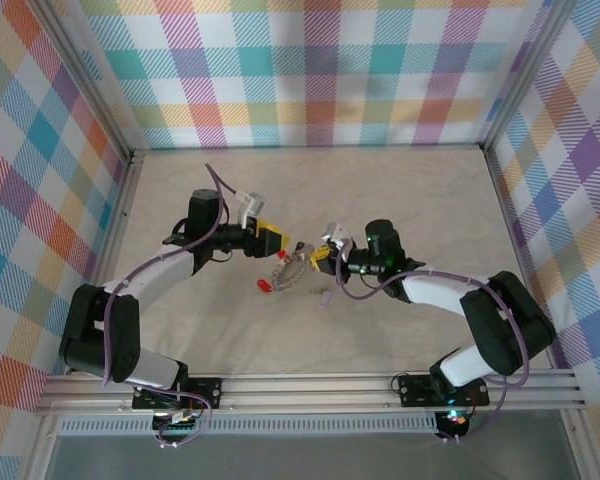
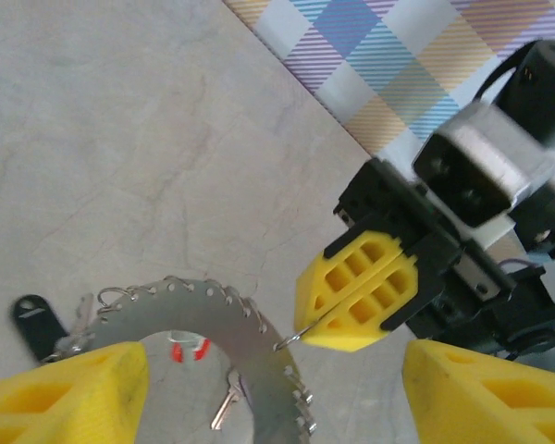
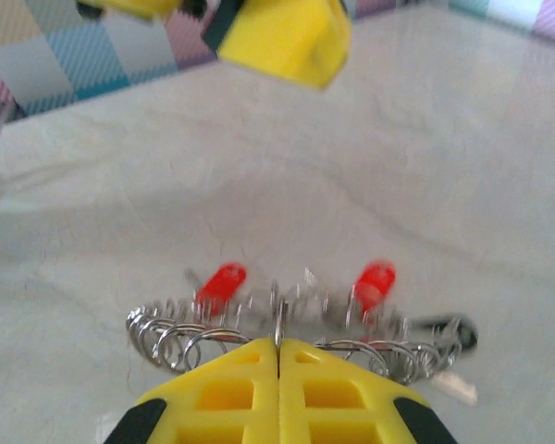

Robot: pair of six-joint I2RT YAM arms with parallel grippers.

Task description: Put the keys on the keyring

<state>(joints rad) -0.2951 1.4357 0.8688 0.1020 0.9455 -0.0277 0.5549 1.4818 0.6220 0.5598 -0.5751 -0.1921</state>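
Left arm (image 1: 150, 280): bent at the elbow, reached toward the middle of the table (image 1: 410, 190).
Left pincer (image 1: 273, 238): spread wide with nothing grasped, held at the keyring's (image 1: 293, 268) 10 o'clock.
Right arm (image 1: 430, 290): bent, reached in low.
Right pincer (image 1: 321, 255): clenched on a wire loop at the keyring's 2 o'clock rim.
Keyring: found mid-table between both pincers.
Red key (image 1: 263, 285): seen at its 7 o'clock.
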